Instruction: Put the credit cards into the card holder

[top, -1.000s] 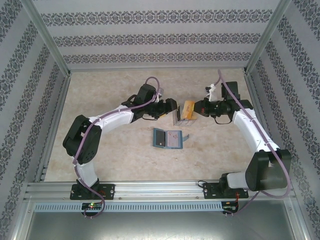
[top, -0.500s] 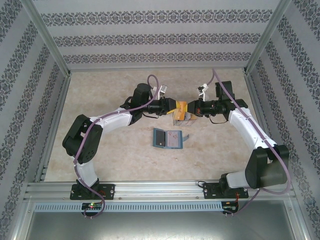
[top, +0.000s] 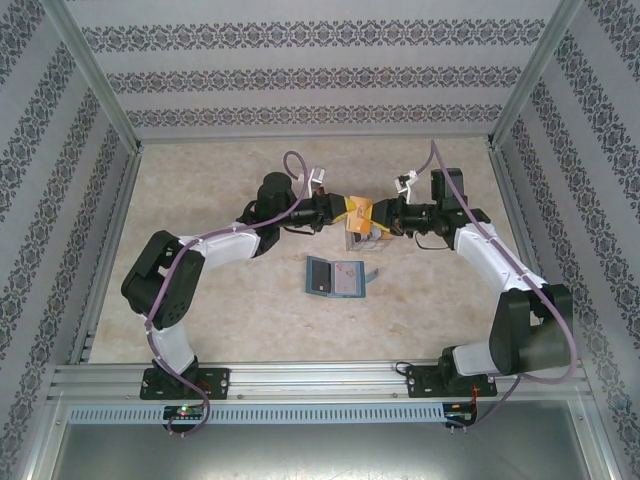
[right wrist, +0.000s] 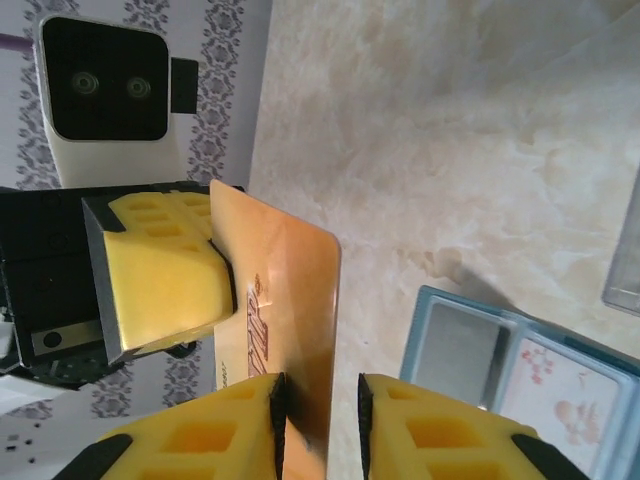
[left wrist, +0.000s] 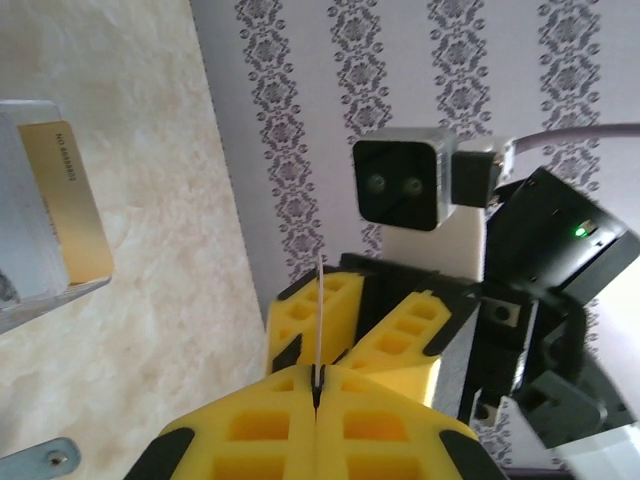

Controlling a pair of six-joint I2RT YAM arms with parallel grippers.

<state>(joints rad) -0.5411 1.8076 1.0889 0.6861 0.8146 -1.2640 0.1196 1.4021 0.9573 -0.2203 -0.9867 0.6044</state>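
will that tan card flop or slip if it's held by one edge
Likely stiff: the tan card juts straight from the shut left gripper, no sag. Probably light, being thin. Its glossy face might slip in the grip.

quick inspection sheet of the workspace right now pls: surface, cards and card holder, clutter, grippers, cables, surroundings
surface: beige marbled table, no spills seen
job's things: tan card held in the air between both grippers; card holder lying open on the table; gold card standing in a clear stand
clutter: nothing seen
grippers: left gripper shut on the tan card; right gripper with jaws parted around the same card
cables: left cable and right cable, purple, looping above the arms, apart from the cards
surroundings: patterned walls, aluminium frame
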